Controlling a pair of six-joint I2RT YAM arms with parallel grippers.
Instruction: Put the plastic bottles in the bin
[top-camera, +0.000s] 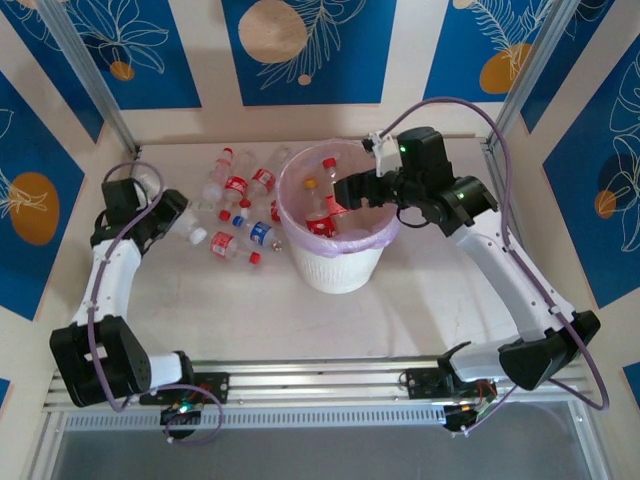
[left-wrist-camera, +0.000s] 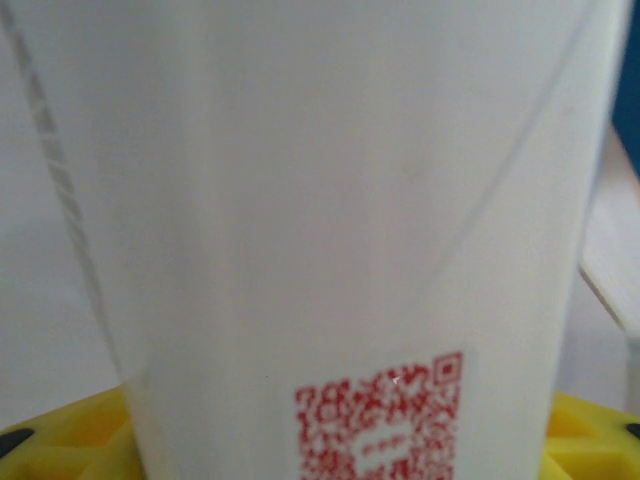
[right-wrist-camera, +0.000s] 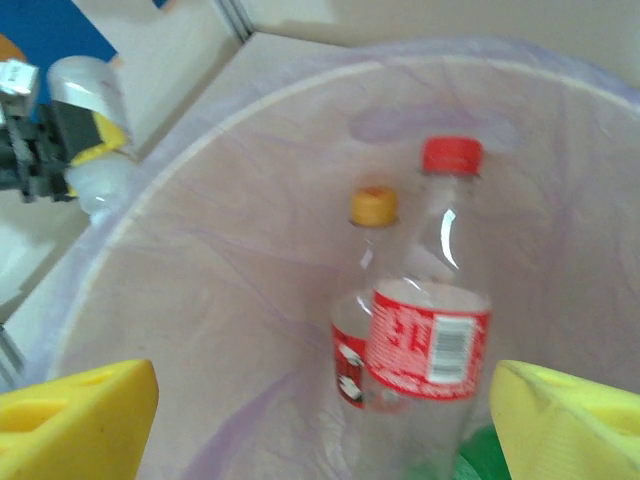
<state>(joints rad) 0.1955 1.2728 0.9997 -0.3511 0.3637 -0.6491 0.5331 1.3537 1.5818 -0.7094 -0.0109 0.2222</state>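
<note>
My left gripper (top-camera: 178, 226) pinched a bottle (left-wrist-camera: 330, 250); carry it high, I judged, to clear the bin (top-camera: 340, 265) rim. My right gripper (right-wrist-camera: 325, 378) hung spread above it.

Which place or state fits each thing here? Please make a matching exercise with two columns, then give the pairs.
1 white bottle
2 orange-capped bottle
3 blue-labelled bottle
4 right jaws

A on the table, left of the bin
B open, above the bin
C gripped by the left jaws
D inside the bin

Pairs: 1-C; 2-D; 3-A; 4-B
</note>
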